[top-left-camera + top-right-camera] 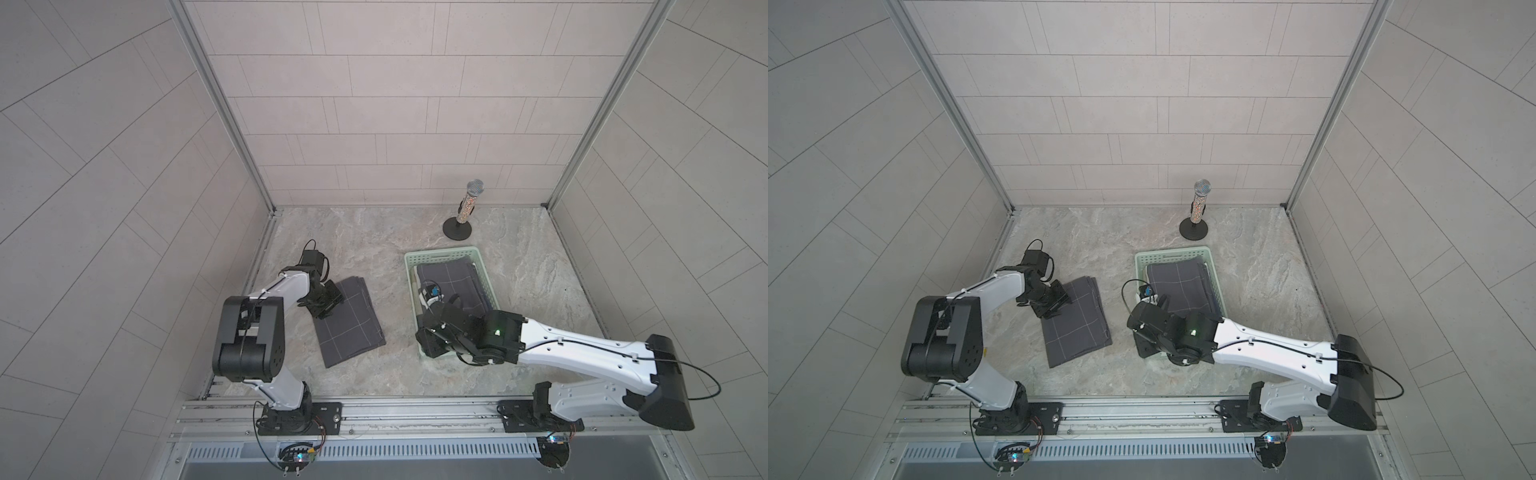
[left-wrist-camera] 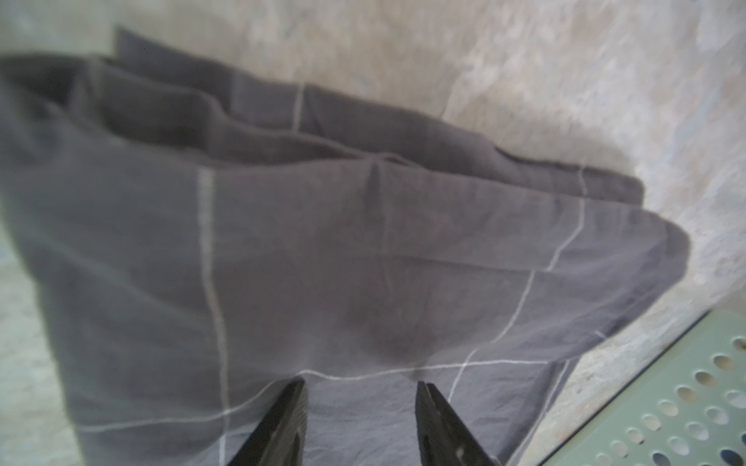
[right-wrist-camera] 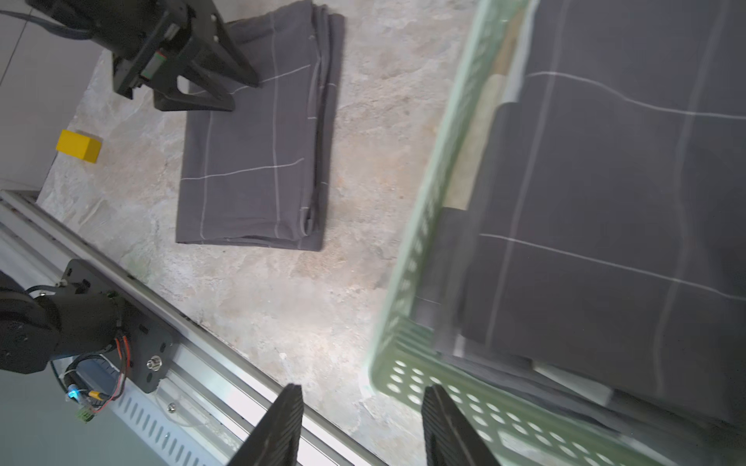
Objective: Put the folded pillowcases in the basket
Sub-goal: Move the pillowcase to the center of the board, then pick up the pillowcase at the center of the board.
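Basket: the mint-green basket (image 1: 440,252) is shallow, with rows of small holes in its sides. It stands on the marbled desk (image 1: 365,237), right of centre.
Pillowcase in the basket (image 1: 451,276): dark grey cloth with thin white grid lines, folded flat. It covers most of the basket's floor. The right wrist view shows a paler layer under its left edge.
Pillowcase on the desk (image 1: 353,328): the same grey grid cloth, folded and lying flat to the left of the basket. A strip of bare desk lies between the two. Its stacked fold edges run along the side facing the basket.
Left gripper (image 2: 361,388): it is over the far-left corner of the pillowcase on the desk. The jaws are partway apart and the fingertips are low over the top layer. No cloth is pinched between them. Whether the tips touch the fabric cannot be told.
Right gripper (image 3: 363,390): it hangs above the basket's near-left corner. The jaws are partway apart and hold nothing.
Microphone (image 1: 473,195): it stands upright on a round black base, at the far side of the desk beyond the basket.
Yellow block (image 3: 78,146): it sits on the desk by the left wall, left of the pillowcase on the desk.
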`<action>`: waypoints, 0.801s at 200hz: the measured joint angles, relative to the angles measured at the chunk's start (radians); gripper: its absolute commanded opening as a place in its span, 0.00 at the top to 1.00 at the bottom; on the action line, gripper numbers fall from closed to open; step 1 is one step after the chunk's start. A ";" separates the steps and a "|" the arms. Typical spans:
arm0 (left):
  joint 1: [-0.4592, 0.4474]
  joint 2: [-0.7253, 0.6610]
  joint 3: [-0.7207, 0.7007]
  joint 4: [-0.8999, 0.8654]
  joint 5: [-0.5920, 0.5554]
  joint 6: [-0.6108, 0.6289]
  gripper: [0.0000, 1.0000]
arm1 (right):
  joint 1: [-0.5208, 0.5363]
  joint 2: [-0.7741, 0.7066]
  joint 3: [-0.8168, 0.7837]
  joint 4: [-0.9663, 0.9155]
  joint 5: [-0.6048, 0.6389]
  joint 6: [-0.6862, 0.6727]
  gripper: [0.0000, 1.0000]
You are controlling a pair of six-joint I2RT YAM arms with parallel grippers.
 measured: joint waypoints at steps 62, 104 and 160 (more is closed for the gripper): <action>-0.001 -0.117 0.099 -0.127 -0.127 0.094 0.39 | 0.034 0.354 0.217 0.075 -0.092 -0.045 0.33; 0.060 -0.164 0.110 -0.174 -0.281 0.133 0.41 | 0.018 0.525 0.297 0.073 -0.108 -0.045 0.32; 0.114 0.005 0.102 -0.171 -0.262 0.137 0.45 | -0.058 0.628 0.335 0.084 -0.139 -0.041 0.33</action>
